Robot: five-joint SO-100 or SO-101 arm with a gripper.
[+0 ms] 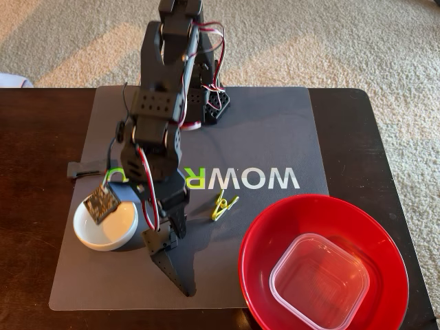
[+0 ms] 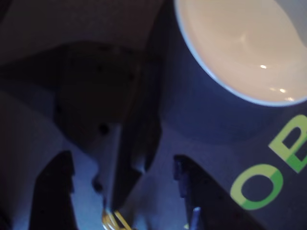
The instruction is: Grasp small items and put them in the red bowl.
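A: Beside the white bowl [image 1: 105, 225], on its right in the fixed view, my gripper [image 1: 172, 258] is down at the mat [image 1: 275, 137]. Jaws?

B: Open and empty, I think; can't tell for sure.

A: Other items?

B: Clothespin [image 1: 224, 206] further right of the white bowl. Clear tub [image 1: 320, 282] already in the red bowl [image 1: 275, 234].

A: Risk?

B: Loose pinch drops the part mid-carry, or my elbow clips the white bowl.
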